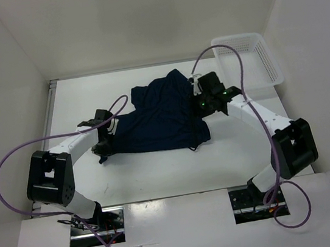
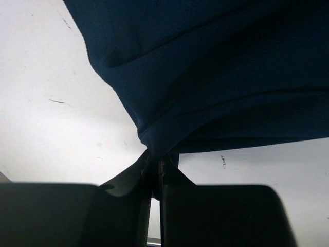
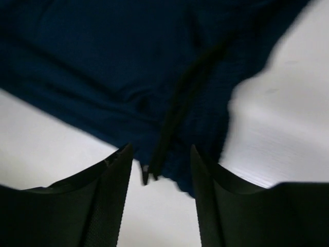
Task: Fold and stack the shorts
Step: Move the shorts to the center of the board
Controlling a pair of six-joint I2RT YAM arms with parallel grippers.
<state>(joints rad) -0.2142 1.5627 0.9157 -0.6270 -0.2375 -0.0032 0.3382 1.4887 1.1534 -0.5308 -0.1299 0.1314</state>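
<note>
Shorts (image 1: 161,118): dark blue and plain. They lie in the middle of the white worktop (image 1: 160,173), between the two arms.
Shape of the shorts: crumpled. The far part is bunched up in folds, and the near edge runs fairly straight.
Left fingers (image 2: 123,206): at the near left corner of the shorts. They are almost shut, with only a thin slit between them, and a pinch of the blue cloth is caught at their tips.
Cloth at the left fingers: it comes together in a narrow point at the tips, then spreads out wide on the far side in soft folds.
Right fingers (image 3: 103,206): at the right side of the shorts. They stand wide apart and hold nothing.
Between the right fingers: the edge of the shorts, with a dark cord (image 3: 172,123) lying on the cloth. The end of the cord reaches past the edge.
Basket (image 1: 267,60): white mesh, at the far right of the worktop, apart from the shorts.
Right wrist view: a bit blurry, so small things on the cloth are hard to see.
</note>
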